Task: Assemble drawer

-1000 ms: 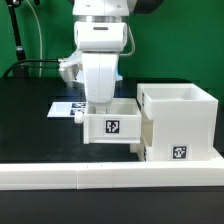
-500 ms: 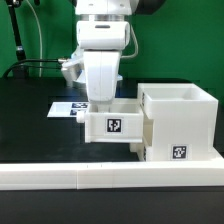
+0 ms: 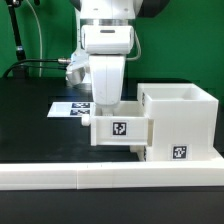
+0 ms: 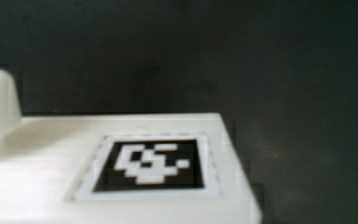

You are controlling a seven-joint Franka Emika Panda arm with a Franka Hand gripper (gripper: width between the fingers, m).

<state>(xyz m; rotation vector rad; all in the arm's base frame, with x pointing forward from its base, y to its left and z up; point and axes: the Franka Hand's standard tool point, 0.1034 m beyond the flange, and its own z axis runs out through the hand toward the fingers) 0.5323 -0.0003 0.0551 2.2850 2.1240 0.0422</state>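
The drawer's tall white housing (image 3: pixel 185 120) stands at the exterior view's right, open at the top, with a tag low on its front. A small white tray (image 3: pixel 120 130) with a tag on its facing wall is held just off the table, its right side against the housing. My gripper (image 3: pixel 107 106) reaches down into the tray from above, and its fingertips are hidden behind the tray wall. In the wrist view the tray's tagged wall (image 4: pixel 153 162) fills the lower part over the dark table (image 4: pixel 265 60). The second tray sits low in the housing, partly in view.
The marker board (image 3: pixel 68 108) lies flat on the black table behind and to the left of the tray. A long low white wall strip (image 3: pixel 100 176) runs along the front edge. A black post (image 3: pixel 18 35) and a cable stand at the back left.
My gripper has carried the tray to the exterior view's right, only slightly, with the tray already at the housing's left side.
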